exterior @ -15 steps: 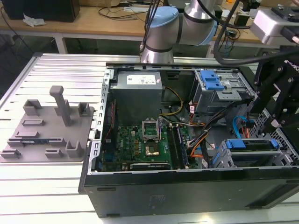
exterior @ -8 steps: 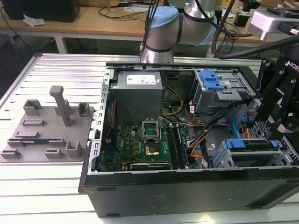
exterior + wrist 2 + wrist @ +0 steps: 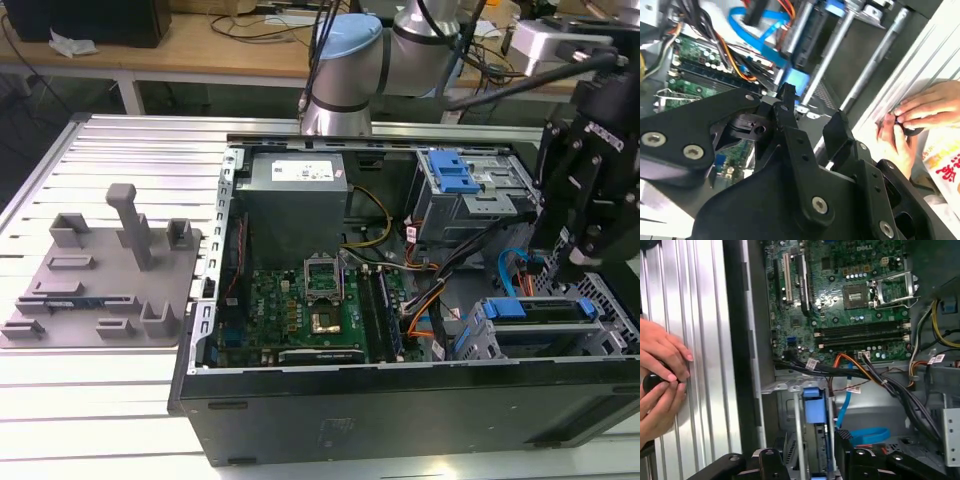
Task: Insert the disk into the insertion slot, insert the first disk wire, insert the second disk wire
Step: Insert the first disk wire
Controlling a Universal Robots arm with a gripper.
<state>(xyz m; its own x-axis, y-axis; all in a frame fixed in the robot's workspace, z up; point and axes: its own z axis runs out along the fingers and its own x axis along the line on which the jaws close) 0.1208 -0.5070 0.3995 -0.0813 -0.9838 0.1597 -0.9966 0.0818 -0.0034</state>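
The disk, grey in a bright blue carrier, lies in the insertion slot, a low grey cage at the exterior view's right end of the open computer case. Its blue carrier tab also shows in the first wrist view. My gripper hangs just above the disk. Its black fingers stand apart in both wrist views, open, with nothing between them. In the first wrist view the gripper straddles the carrier without touching it. A blue flat wire loops beside the cage, among orange and black wires.
A taller grey box with a blue latch stands behind the cage. The motherboard fills the case's middle. A person's hands rest on the ribbed table beside the case. A grey fixture plate sits at the exterior view's left.
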